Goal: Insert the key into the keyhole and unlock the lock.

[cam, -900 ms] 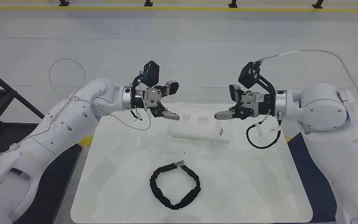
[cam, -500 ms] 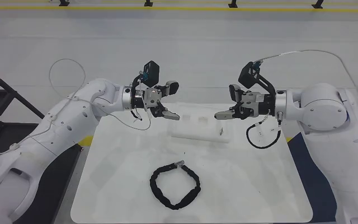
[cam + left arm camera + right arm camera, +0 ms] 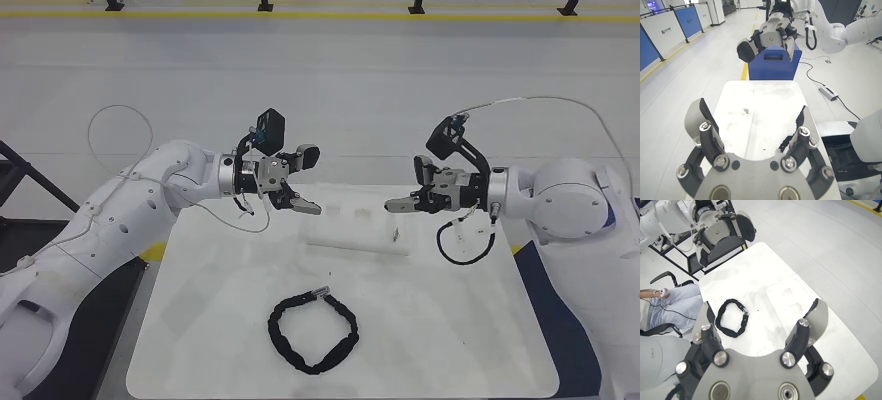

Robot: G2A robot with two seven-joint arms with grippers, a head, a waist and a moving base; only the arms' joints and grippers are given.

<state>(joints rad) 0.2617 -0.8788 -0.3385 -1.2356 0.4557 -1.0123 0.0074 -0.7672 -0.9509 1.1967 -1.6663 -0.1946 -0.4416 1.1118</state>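
A black fabric-covered chain lock (image 3: 312, 330) lies looped on the white table's near half, its metal lock cylinder (image 3: 320, 293) pointing away from me; the right wrist view shows the lock (image 3: 730, 318) and the cylinder (image 3: 746, 312). The small key (image 3: 397, 236) stands in a white holder tray (image 3: 350, 228), also seen as key (image 3: 746, 110). My left gripper (image 3: 310, 182) hovers open above the tray's left end. My right gripper (image 3: 405, 184) hovers open above the tray's right end, near the key. Both are empty.
The white table (image 3: 200, 340) has rounded corners, with free surface around the lock. The tray (image 3: 791, 294) has two square recesses. A blue cabinet (image 3: 772, 64) stands past the table's right end, and a black frame (image 3: 677, 262) stands past its left end.
The right arm's elbow and forearm have shifted slightly inward; its gripper stays almost where it was. The left arm, key and lock have not moved.
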